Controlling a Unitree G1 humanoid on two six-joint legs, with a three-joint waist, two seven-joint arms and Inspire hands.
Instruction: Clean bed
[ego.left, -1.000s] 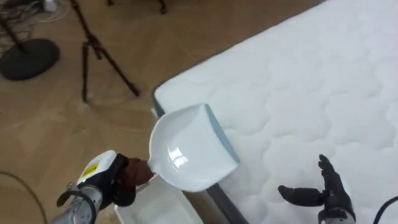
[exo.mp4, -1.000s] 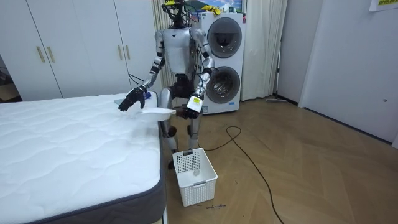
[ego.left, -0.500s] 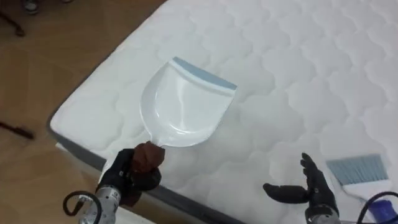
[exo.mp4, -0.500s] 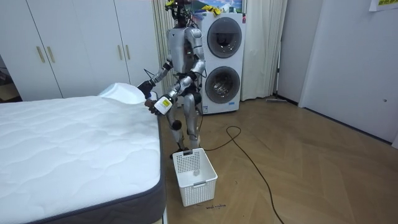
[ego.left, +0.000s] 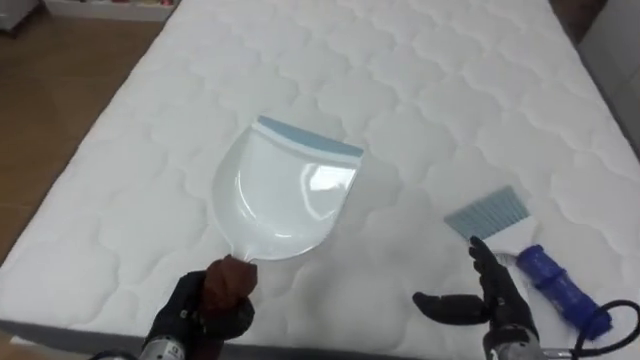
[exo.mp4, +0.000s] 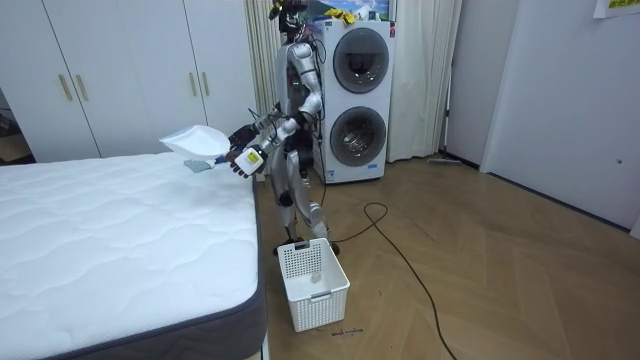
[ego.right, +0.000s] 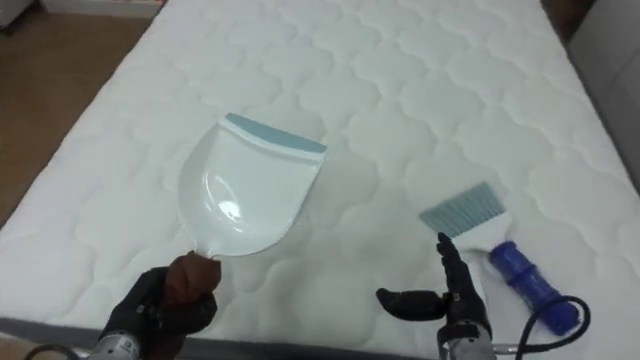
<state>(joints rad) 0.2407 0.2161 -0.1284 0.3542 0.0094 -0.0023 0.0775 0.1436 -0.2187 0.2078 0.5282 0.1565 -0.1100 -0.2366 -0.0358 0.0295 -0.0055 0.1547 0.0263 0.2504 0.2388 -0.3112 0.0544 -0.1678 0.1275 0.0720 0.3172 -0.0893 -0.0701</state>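
White plastic dustpan (ego.left: 285, 200) with a pale blue front lip is held over the white quilted mattress (ego.left: 420, 80), near the robot-side edge. In the room view it's raised clear of the bed surface, mouth pointing away from the robot. Left hand (ego.left: 205, 312) is wrapped round the pan's brown handle (ego.left: 232, 278), low left in the eye views, arm reaching forward over the mattress edge. Right hand (ego.left: 492, 300) hovers low right, fingers straight and spread, thumb out toward the left, holding nothing. Hand brush (ego.left: 535, 262) with a blue handle and pale blue bristles lies flat on the mattress just beside that hand, on its right, bristles pointing away from the robot. The fingertips don't touch it. Mattress edge runs along the bottom of the eye views, right under both hands, with wood floor (ego.left: 40, 120) past the left edge. A wide stretch of bare quilting lies ahead of the pan. Room view: robot stands at the bed's corner with the stacked white washer and dryer (exo.mp4: 357, 90) behind it. A white perforated plastic basket (exo.mp4: 313, 282) sits on the floor near the bed's side, and white wardrobe doors (exo.mp4: 100, 70) are behind the bed.
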